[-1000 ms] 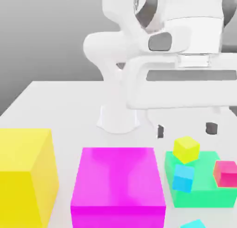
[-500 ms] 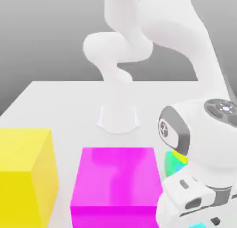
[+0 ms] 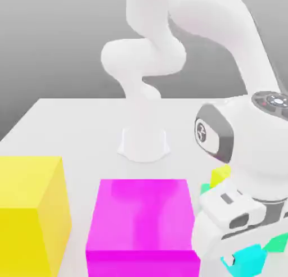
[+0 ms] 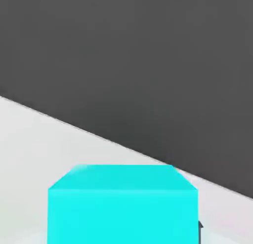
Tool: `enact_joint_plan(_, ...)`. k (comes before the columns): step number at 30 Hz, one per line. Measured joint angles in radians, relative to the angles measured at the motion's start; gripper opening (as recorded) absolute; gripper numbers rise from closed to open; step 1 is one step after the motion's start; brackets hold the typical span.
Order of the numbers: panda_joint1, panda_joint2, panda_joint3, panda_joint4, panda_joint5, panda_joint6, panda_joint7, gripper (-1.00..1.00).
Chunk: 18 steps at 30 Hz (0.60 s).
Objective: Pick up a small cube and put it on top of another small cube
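Turquoise-cyan small cube (image 4: pixel 122 204) straight ahead at twelve o'clock of the hand, pinched between the closed gripper (image 3: pixel 247 263) fingers; white tabletop (image 3: pixel 84 130) beneath.

The exterior view looks from low in front across the white surface (image 3: pixel 67 124) toward the arm's base (image 3: pixel 144 144), close enough that the big yellow block (image 3: pixel 31 214) and magenta block (image 3: pixel 143 222) are cropped. The hand view sits right against the turquoise cube (image 4: pixel 122 206), facing over the surface (image 4: pixel 29 139) edge. Both share that cube (image 3: pixel 247 260).
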<state>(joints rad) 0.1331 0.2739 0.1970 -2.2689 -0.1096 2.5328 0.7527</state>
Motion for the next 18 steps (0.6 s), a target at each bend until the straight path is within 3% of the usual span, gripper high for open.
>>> enact_joint_plan(10,0.02,-0.353,0.037,-0.249,0.138,-0.093,-0.242,-1.0)
enact_joint_plan(14,0.017,-0.263,0.036,-0.293,0.106,0.038,-0.231,-1.0)
enact_joint_plan(15,0.016,-0.242,0.035,-0.298,0.096,0.065,-0.224,1.0)
enact_joint_plan(18,0.015,-0.242,0.036,-0.298,0.096,0.065,-0.224,1.0)
